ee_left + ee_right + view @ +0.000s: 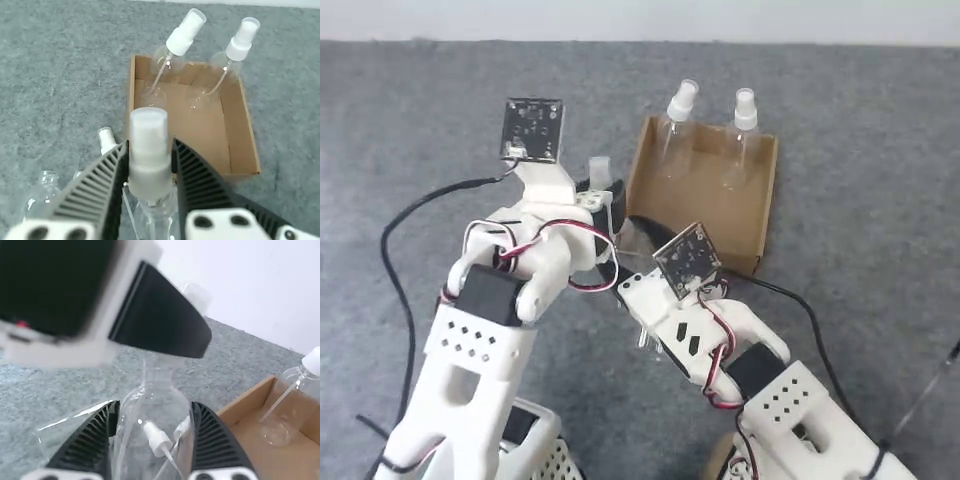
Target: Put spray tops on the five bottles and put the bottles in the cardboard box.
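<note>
Bottles [678,130] inside cardboard box [705,215], far end

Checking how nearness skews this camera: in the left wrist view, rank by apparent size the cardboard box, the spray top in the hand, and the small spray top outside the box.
1. cardboard box
2. spray top in the left hand, enlarged by nearness
3. small spray top outside the box

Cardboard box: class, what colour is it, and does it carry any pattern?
The cardboard box is plain brown, with no pattern; the left wrist view shows it best.
</note>
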Tool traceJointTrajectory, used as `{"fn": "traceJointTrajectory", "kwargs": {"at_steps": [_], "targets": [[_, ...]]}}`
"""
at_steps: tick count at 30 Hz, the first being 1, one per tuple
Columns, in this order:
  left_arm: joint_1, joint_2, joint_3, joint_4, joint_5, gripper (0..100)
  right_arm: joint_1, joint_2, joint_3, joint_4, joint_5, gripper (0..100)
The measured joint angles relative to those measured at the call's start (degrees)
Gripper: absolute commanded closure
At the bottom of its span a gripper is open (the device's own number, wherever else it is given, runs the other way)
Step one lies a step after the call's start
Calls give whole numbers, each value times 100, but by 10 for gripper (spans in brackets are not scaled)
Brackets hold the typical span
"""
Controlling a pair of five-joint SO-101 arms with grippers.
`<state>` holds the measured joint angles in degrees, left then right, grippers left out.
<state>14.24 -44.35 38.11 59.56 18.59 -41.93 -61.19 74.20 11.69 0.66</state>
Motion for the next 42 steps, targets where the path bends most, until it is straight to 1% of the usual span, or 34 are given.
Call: {"fn": "traceJointTrajectory", "kwargs": {"at_steps": [4,9,13,15,18,21,25,29,32,35,38,42], "targets": [[62,18,35,79,-35,876,132,-9,-18,62,0,993],[62,-431,-26,246,-237,867,396,-9,141,-290,0,993],[26,-782,-466,580,-396,799,466,-18,185,-448,-9,993],[18,-853,-774,782,-431,804,492,-18,185,-466,-9,993],[-264,-879,-1275,862,-501,820,475,-18,185,-466,-9,993],[-712,-888,-1451,712,-563,829,475,-18,185,-466,-9,993],[-879,-756,-1363,352,-730,846,466,-18,185,-475,-9,993],[-1055,105,-1301,-62,-782,848,466,-18,185,-475,-9,993],[-1046,642,-1301,-185,-818,848,475,-18,185,-475,-9,993],[-958,862,-1231,-211,-967,848,475,-18,185,-475,-9,993],[-677,844,-1231,-167,-1037,848,501,-9,193,-466,-9,993],[-220,756,-1169,149,-1143,848,475,-18,255,-475,-9,993]]}}
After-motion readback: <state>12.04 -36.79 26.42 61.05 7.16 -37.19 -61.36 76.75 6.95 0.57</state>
